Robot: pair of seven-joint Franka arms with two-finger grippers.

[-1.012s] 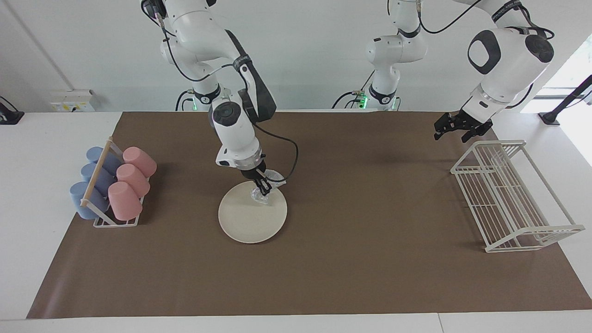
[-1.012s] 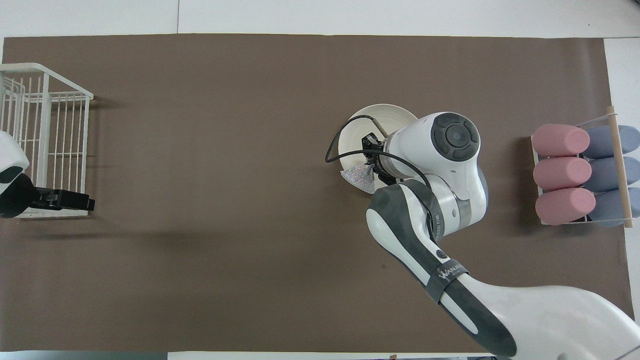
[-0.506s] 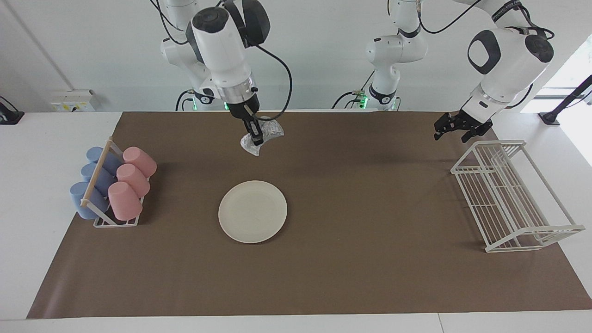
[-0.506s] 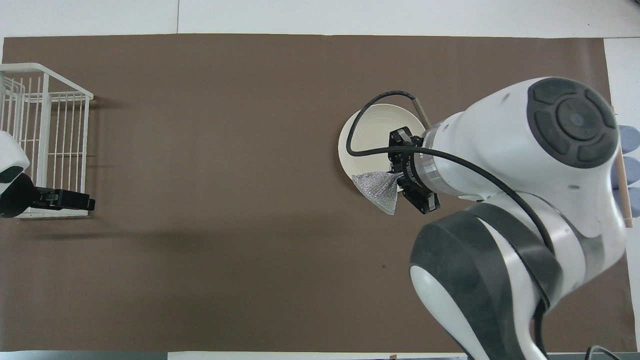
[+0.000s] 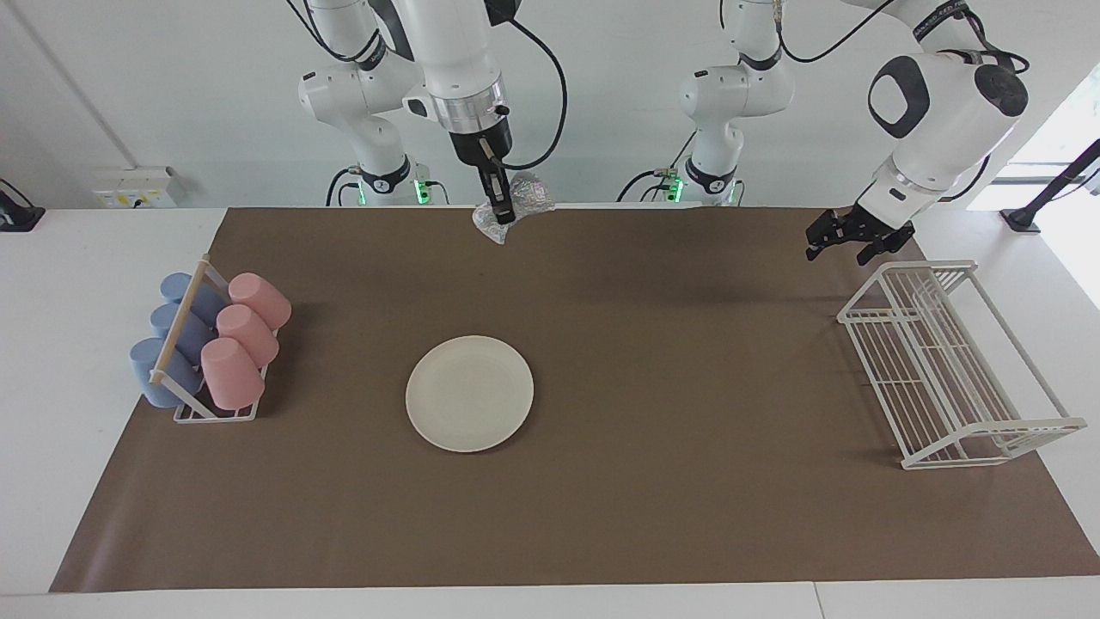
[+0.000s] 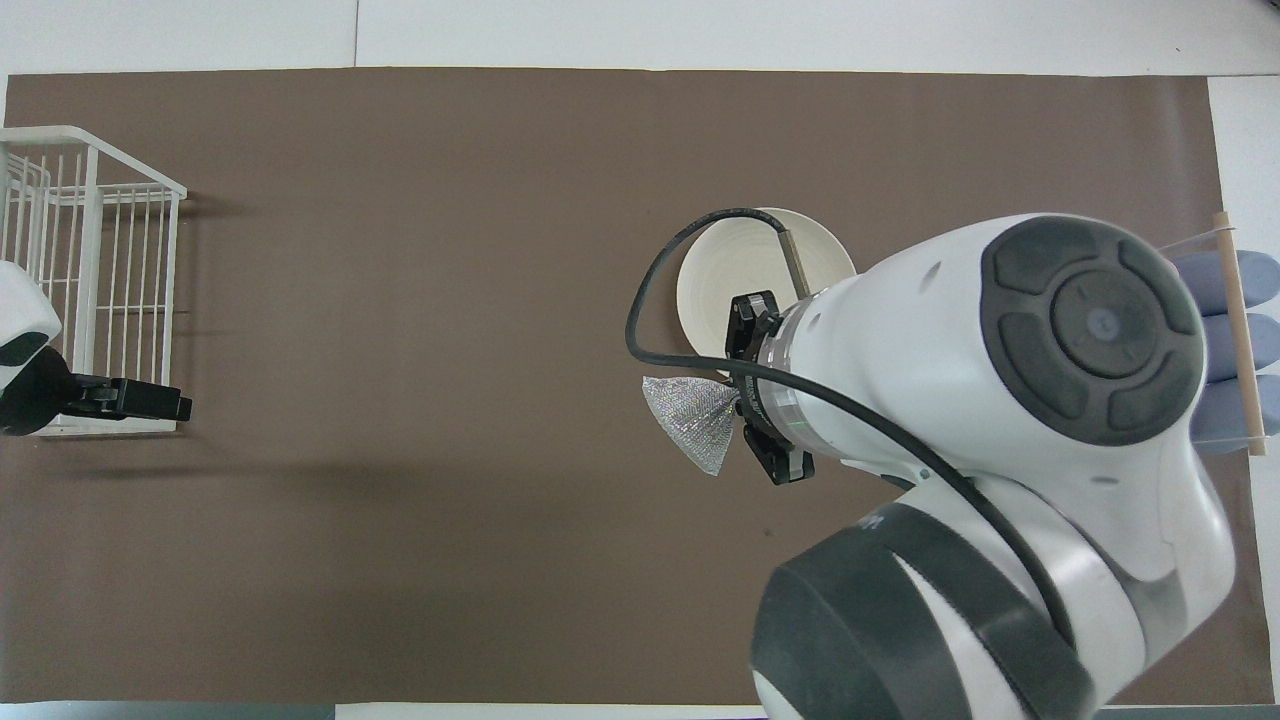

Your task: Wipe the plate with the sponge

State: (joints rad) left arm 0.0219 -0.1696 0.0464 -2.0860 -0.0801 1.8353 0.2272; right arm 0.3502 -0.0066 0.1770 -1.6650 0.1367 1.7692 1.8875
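Observation:
The cream-white plate (image 5: 469,393) lies flat on the brown mat, toward the right arm's end; in the overhead view the right arm covers part of the plate (image 6: 725,285). My right gripper (image 5: 502,212) (image 6: 742,408) hangs high in the air above the mat, well clear of the plate, and is shut on the silvery glittery sponge (image 5: 522,198) (image 6: 692,423), pinched at its middle so that it fans out to both sides. My left gripper (image 5: 849,237) (image 6: 165,402) waits open with nothing in it, in the air by the corner of the white wire rack (image 5: 945,365).
A holder of pink and blue cups (image 5: 210,344) lying on their sides stands at the right arm's end of the mat. The white wire rack (image 6: 90,270) stands at the left arm's end. The brown mat (image 5: 687,499) covers most of the table.
My right gripper has lifted the sponge off the plate and risen high above the mat. The plate has stayed in place and the left arm has not moved.

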